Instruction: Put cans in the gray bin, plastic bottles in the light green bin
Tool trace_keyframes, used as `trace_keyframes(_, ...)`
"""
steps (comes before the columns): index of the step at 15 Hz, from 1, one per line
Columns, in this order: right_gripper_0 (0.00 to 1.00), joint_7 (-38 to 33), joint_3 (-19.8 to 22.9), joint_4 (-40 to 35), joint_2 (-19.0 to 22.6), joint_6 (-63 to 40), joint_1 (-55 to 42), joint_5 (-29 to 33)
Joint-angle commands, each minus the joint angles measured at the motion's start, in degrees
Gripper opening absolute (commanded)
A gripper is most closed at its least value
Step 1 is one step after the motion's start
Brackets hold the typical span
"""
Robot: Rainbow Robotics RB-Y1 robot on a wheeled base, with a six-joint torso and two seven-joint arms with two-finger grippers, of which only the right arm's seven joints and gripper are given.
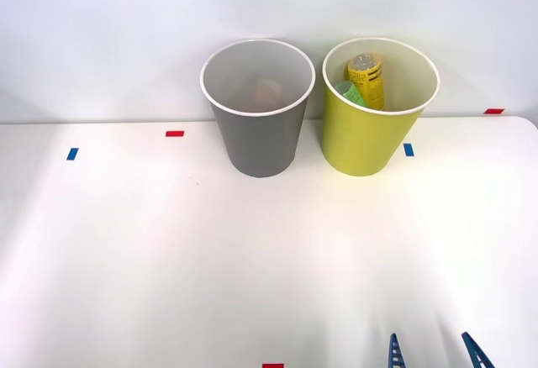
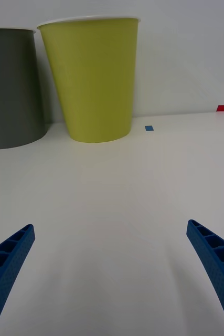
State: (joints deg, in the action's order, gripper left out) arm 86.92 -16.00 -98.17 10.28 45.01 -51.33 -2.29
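Counter [image 1: 168,259]: I see a white surface with small red and blue tape marks.
Gray bin [image 1: 256,133]: upright at the back, just left of its twin; contents unclear.
Light green bin [image 1: 370,137]: upright, just beside the gray one.
Yellow bottle [image 1: 367,78]: inside the light green bin, leaning.
Green item [image 1: 350,93]: also inside, beside the bottle.
Right gripper [image 1: 435,353]: my fingers spread wide, released, grasping nothing, at the near counter edge, well apart from both bins.

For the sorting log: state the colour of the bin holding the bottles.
Yellow-green with a white rim, the light green bin; clearest in the front view.
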Motion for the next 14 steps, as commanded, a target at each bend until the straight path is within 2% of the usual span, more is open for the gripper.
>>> trace_keyframes(1,1.00,0.00,0.00,0.00,0.00,-0.01,0.00,0.00)
trace_keyframes(14,1.00,0.00,0.00,0.00,0.00,-0.01,0.00,0.00)
